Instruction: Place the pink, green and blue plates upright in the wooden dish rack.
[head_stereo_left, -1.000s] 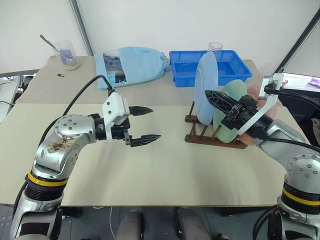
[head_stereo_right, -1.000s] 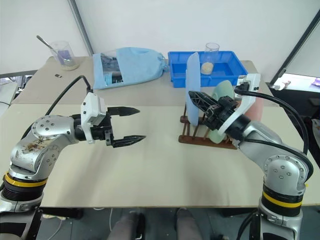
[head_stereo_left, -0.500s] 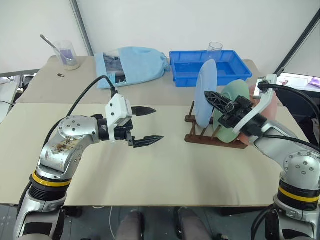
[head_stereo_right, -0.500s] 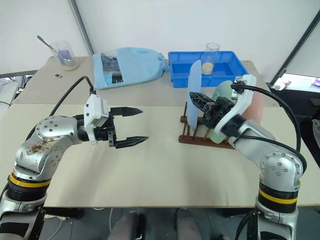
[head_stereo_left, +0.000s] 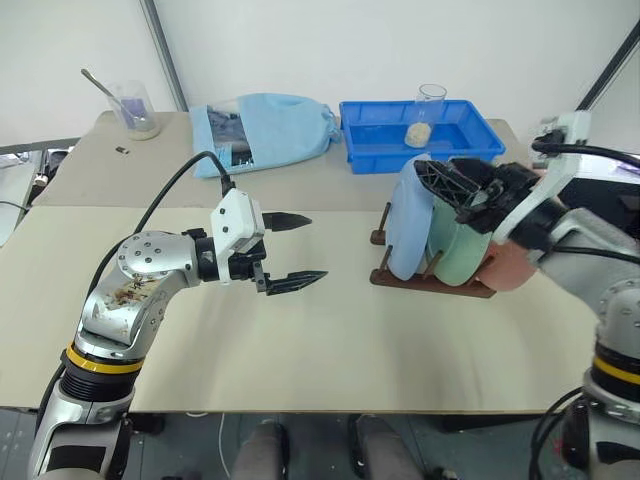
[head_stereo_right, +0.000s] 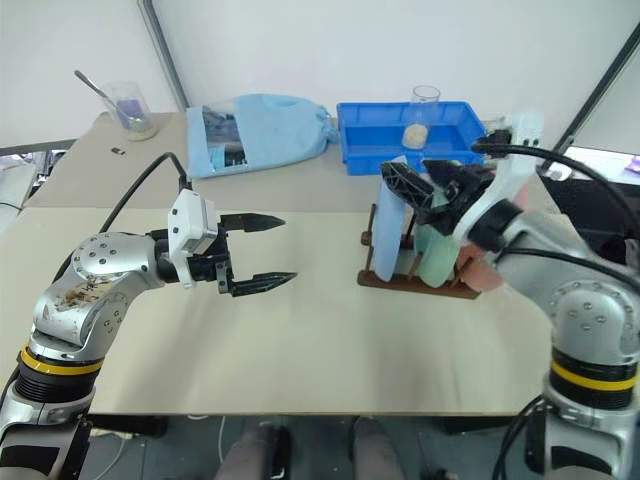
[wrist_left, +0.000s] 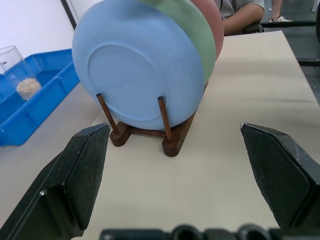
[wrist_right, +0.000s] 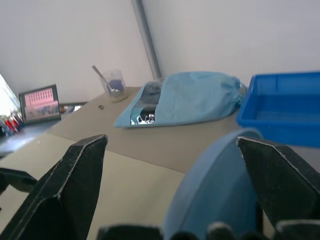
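Blue plate (head_stereo_left: 407, 222), green plate (head_stereo_left: 462, 248) and pink plate (head_stereo_left: 508, 266) all stand in the wooden dish rack (head_stereo_left: 425, 281) on the table (head_stereo_left: 300, 350) — right gripper (head_stereo_left: 458, 190) just above them, jaws spread, empty; left gripper (head_stereo_left: 291, 250) open, well apart

A broad beige worktop (head_stereo_left: 300, 350) carries a small dark-brown wooden dish rack (head_stereo_left: 430, 280) towards its right side, with blue, green and pink plates standing in it. Along the far edge sit a blue plastic tray (head_stereo_left: 380, 135), a light-blue drawstring cloth bag (head_stereo_left: 275, 128) just left of it, and a clear plastic beaker (head_stereo_left: 135, 108) with a spoon in it at the far left corner.
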